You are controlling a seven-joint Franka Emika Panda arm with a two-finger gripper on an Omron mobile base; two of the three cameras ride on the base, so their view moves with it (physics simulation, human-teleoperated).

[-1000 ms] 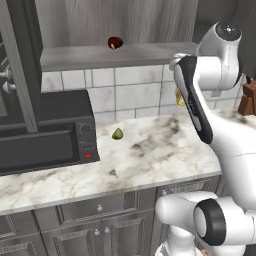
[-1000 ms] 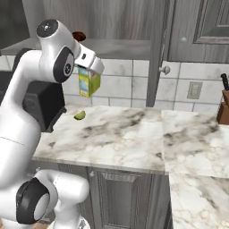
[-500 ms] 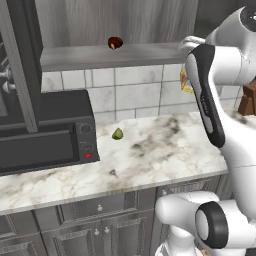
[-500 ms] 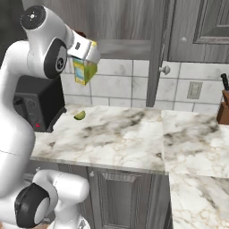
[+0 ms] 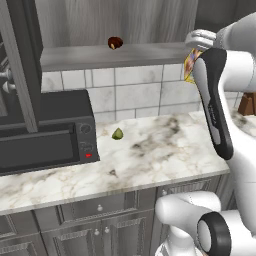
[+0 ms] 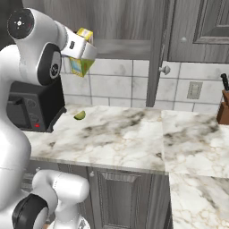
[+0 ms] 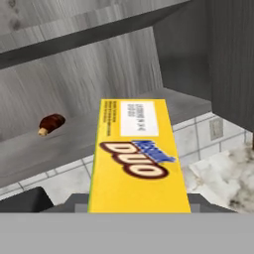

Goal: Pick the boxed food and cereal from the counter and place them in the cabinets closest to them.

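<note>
Cereal (image 7: 136, 154): tall yellow box, white label, blue-brown lettering; fingers (image 6: 85, 49) pinching it.

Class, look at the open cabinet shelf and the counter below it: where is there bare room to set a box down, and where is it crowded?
The cabinet shelf is bare to the right of the small brown item, up to the cereal in the gripper. The counter is bare between the small green item and the knife block. The microwave crowds the counter's left end.

arm shell (image 6: 18, 134): glossy white, rounded segments
joints (image 6: 50, 67): dark grey caps and inlays
forearm panel (image 5: 215, 105): long black strip
base joint (image 5: 212, 235): black ring
</note>
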